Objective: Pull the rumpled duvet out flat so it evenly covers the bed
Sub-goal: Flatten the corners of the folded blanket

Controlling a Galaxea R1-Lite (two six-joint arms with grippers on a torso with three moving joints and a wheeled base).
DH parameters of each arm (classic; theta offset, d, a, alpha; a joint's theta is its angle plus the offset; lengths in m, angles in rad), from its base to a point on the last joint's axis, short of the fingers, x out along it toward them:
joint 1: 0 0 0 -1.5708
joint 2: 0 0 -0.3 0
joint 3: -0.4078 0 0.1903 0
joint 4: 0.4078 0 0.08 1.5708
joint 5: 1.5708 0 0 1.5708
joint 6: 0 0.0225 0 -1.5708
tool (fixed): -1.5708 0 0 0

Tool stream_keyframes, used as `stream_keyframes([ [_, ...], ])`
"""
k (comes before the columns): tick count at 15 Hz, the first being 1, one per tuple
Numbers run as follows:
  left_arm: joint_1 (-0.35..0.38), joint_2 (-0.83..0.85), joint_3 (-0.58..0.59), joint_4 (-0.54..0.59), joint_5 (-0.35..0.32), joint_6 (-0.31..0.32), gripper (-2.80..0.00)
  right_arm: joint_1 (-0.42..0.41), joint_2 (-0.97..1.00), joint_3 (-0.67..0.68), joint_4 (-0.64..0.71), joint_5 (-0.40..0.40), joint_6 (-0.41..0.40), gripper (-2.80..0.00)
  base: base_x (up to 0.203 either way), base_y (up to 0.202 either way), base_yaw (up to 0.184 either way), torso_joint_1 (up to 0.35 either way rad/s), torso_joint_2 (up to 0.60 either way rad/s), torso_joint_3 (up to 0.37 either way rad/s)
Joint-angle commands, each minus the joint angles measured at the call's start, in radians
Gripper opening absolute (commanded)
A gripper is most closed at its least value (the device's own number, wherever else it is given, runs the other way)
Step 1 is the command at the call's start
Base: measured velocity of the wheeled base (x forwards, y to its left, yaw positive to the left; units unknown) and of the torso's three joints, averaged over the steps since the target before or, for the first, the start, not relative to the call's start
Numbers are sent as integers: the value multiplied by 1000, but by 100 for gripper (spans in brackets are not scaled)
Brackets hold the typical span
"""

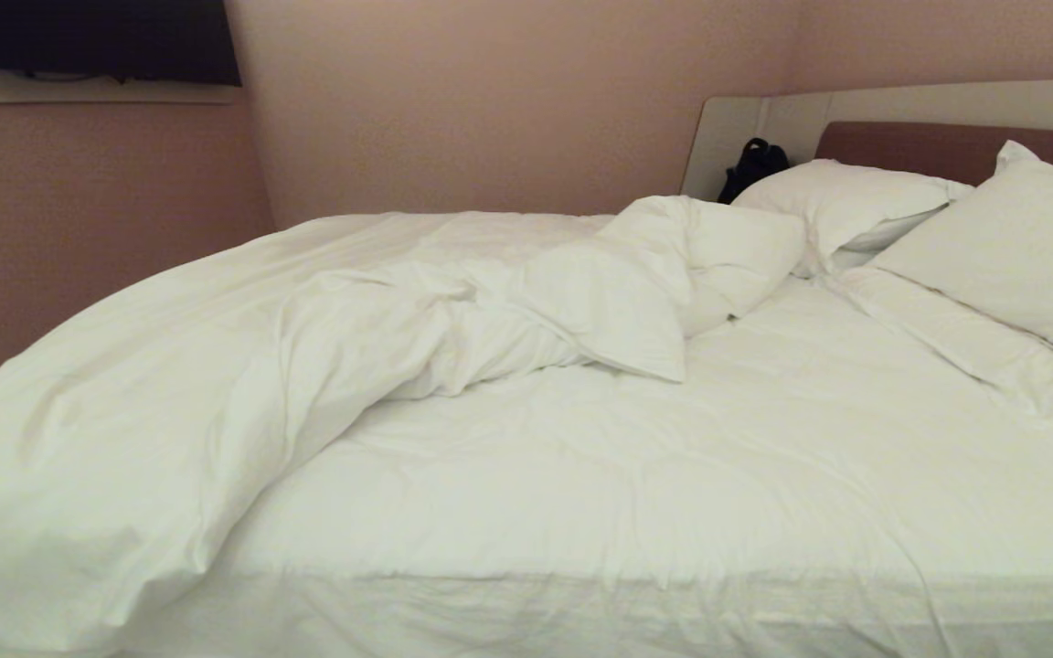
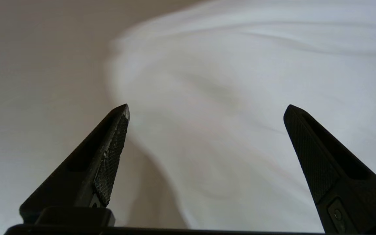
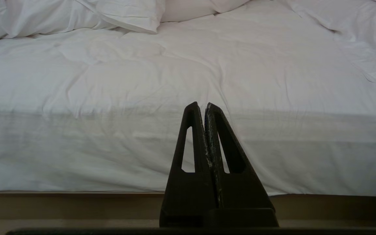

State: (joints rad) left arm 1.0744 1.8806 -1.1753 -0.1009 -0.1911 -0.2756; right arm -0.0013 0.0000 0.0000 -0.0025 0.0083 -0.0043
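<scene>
The white duvet lies rumpled over the left part of the bed. A bunched, folded-back ridge runs toward the pillows. The sheeted mattress is bare at the middle and right, below the beige headboard. Neither gripper shows in the head view. My left gripper is open and wide, close over blurred white cloth, with nothing between its fingers. My right gripper is shut and empty, parked low before the mattress side.
Two white pillows lean at the headboard. A black bag sits beside them. A dark screen hangs on the pink wall at the far left. The low bed base runs under the mattress.
</scene>
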Motion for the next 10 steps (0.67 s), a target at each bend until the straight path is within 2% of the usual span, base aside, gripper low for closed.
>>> stream_keyframes([
  [1,-44,-84,-11,9,-129,-3,0,0,0,0,-1,-1,0,-280,0,0,0,0,0,0],
  [3,-128,-158,-25,33,-251,-19,0,0,0,-1,-1,0,0,-280,0,0,0,0,0,0],
  [4,-178,-187,-28,38,-288,-28,-19,0,0,0,-1,0,0,-280,0,0,0,0,0,0],
  [5,-227,-204,-30,39,-304,-32,-280,1,0,0,-1,-1,0,-280,0,0,0,0,0,0],
  [8,-388,-202,-56,42,-309,-32,-280,0,0,0,-1,0,0,-280,0,0,0,0,0,0],
  [10,-433,-138,-127,40,-307,-23,-280,0,0,0,-1,1,0,-280,0,0,0,0,0,0],
])
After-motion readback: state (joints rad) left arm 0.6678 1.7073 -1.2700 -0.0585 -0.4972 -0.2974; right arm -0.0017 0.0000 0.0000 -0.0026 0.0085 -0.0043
